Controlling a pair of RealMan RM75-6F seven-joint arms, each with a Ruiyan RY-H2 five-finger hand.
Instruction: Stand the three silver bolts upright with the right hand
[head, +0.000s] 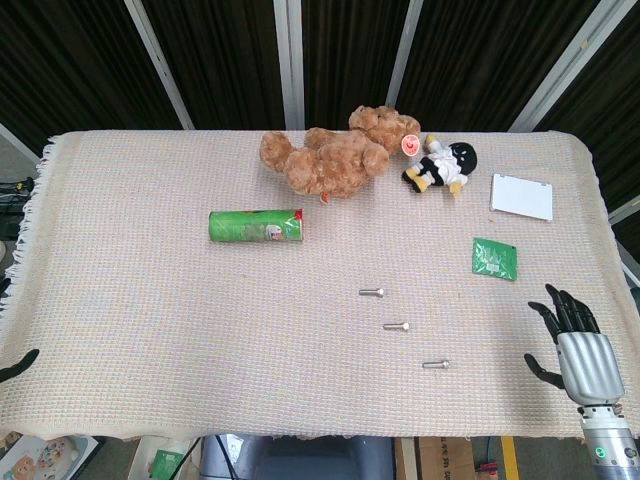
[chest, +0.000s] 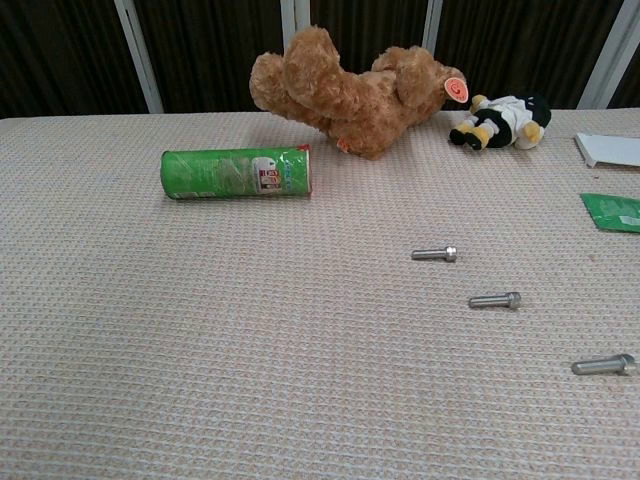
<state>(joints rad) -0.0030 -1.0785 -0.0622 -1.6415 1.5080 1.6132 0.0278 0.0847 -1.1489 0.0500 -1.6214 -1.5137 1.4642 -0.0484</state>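
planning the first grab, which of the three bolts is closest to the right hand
The nearest bolt, the one closest to the table's front edge, lies closest to the right hand. The middle bolt and far bolt lie progressively farther left and back.

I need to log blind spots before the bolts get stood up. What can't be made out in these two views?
- Left robot hand: head view, cut off by the left edge; only dark tips show, so its state is unreadable. Absent from chest view.
- Right robot hand: outside the chest view's frame.
- White card and green packet: chest view, cropped by the right edge.
- Bolts: too small for thread detail.
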